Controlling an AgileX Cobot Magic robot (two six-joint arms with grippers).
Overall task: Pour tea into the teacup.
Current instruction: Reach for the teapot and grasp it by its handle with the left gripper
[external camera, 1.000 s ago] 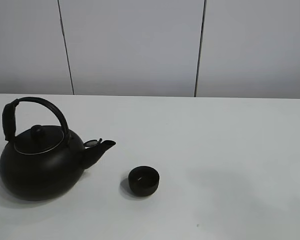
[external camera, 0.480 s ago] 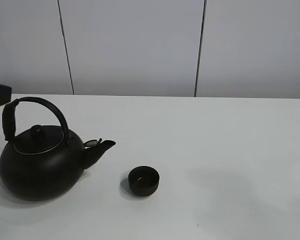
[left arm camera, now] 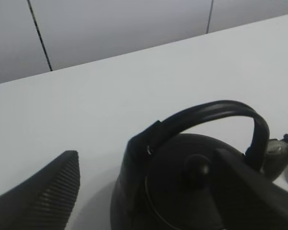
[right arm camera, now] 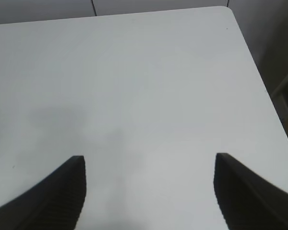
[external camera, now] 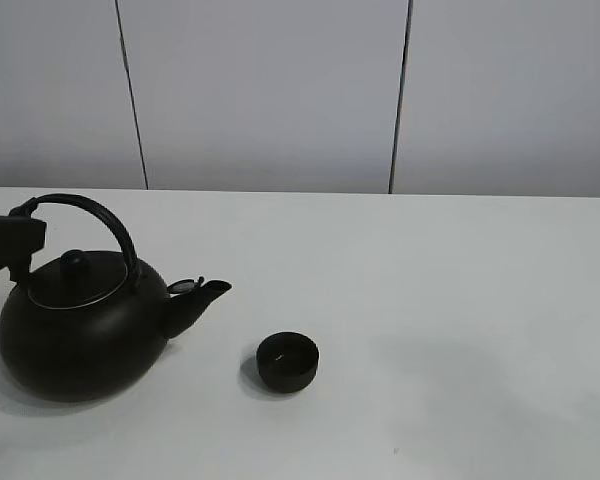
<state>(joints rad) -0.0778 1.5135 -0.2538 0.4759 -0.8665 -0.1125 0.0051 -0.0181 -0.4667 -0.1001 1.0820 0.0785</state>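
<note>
Pale wall panels point(external camera: 260, 90) back a plain white tabletop point(external camera: 460, 300). Toward its front edge, a little left of the middle, stands the teacup point(external camera: 288, 361), upright and open-mouthed. It looks small, stiff and light, easy to nudge or tip. It probably needs no grip at all, and if steadied it is best pinched across its rim.

Near it, not touching, the spout point(external camera: 195, 300) of the black kettle point(external camera: 80, 330) aims its way from the tabletop's left side. The kettle is likely heavy if filled. The top of its arched handle point(left arm camera: 206, 112) is the sensible hold, though the arch may swing.

The left gripper point(left arm camera: 146, 158) hangs with fingers spread wide to either side of that handle, gripping nothing. The right gripper point(right arm camera: 149, 163) hangs over bare tabletop, fingers well apart and empty.

A second ago no gripper showed in the high view. The left one has since come in from the left edge to the handle's rear end. Teacup and kettle have not moved.
</note>
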